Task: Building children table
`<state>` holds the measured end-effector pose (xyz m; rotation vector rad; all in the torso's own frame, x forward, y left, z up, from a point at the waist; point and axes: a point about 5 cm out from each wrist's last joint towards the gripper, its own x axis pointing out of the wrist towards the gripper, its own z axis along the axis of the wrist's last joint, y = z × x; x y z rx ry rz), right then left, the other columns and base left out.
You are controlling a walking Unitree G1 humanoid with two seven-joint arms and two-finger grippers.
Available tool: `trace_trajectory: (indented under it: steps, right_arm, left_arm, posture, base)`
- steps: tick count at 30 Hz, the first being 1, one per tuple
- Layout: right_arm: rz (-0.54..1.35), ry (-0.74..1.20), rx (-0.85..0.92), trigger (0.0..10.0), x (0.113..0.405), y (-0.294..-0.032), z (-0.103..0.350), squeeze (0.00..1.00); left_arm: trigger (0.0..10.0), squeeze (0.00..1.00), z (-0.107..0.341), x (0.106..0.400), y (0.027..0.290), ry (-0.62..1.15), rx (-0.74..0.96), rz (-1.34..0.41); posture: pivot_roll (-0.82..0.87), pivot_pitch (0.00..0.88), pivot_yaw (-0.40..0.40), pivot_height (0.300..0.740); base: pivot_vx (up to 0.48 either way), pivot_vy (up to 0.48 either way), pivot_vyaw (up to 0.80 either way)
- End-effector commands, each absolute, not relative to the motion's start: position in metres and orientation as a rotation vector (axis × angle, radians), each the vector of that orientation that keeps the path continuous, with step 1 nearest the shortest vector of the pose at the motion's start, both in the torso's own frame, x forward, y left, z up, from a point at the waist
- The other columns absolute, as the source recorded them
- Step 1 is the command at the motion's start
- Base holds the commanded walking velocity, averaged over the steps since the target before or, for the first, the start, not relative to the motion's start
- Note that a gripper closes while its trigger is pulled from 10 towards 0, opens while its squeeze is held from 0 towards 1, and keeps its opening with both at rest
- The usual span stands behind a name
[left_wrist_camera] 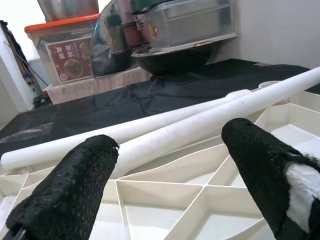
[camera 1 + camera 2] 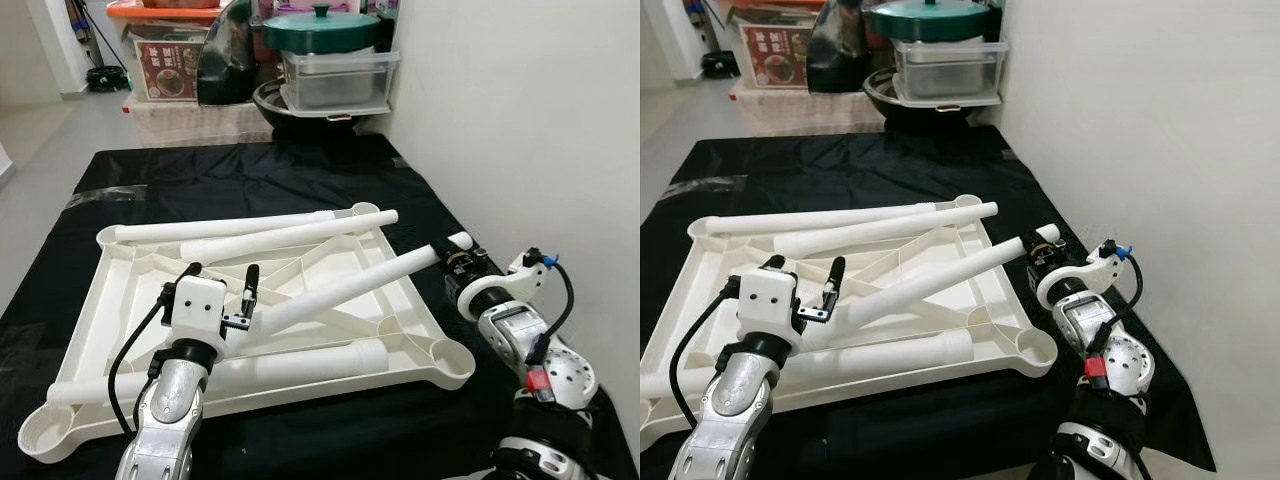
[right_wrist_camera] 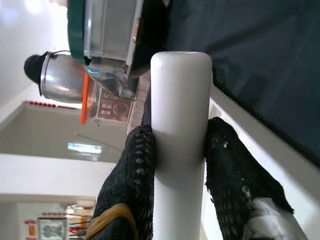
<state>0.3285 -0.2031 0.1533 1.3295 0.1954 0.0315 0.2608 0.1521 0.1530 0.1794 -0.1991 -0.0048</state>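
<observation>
A white plastic tabletop (image 2: 108, 300) lies upside down on the black cloth. One white leg (image 2: 350, 285) slants across it, its upper end raised at the right. My right gripper (image 2: 462, 262) is shut on that raised end, and the right wrist view has the leg (image 3: 181, 100) pinched between both fingers. The leg's lower end rests beside my left gripper (image 2: 222, 282), which hovers open over the tabletop's ribs with nothing between its fingers (image 1: 65, 195). Two more legs (image 2: 230, 232) lie along the far rim, and another leg (image 2: 240, 368) lies along the near rim.
Round leg sockets (image 2: 447, 360) sit at the tabletop's corners. Behind the black cloth (image 2: 250, 175) stand storage boxes (image 2: 165, 65), a dark wok and a green-lidded pot (image 2: 320, 30). A white wall (image 2: 520, 120) runs close along the right.
</observation>
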Motion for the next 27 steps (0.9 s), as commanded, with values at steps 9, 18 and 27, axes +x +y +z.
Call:
trace_trajectory:
  steps: [9,18,27]
  right_arm:
    - [0.052,0.256,1.403,0.0,0.329,-0.181,0.148,0.0]
    - [0.011,0.339,1.27,10.0,0.331,-0.179,0.136,0.0]
    - [0.005,0.345,1.254,10.0,0.33,-0.177,0.133,0.22]
  left_arm:
    - [10.0,0.0,0.152,0.262,0.144,-0.189,0.173,-0.083]
    - [10.0,0.0,0.15,0.26,0.147,-0.179,0.178,-0.076]
    - [10.0,0.0,0.148,0.26,0.145,-0.171,0.18,-0.084]
  posture:
    - [-0.01,0.0,-0.055,0.74]
    - [0.0,0.0,-0.066,0.74]
    - [0.0,0.0,-0.062,0.74]
  base:
    - [0.0,0.0,0.0]
    - [0.0,0.0,0.0]
    - [0.0,0.0,0.0]
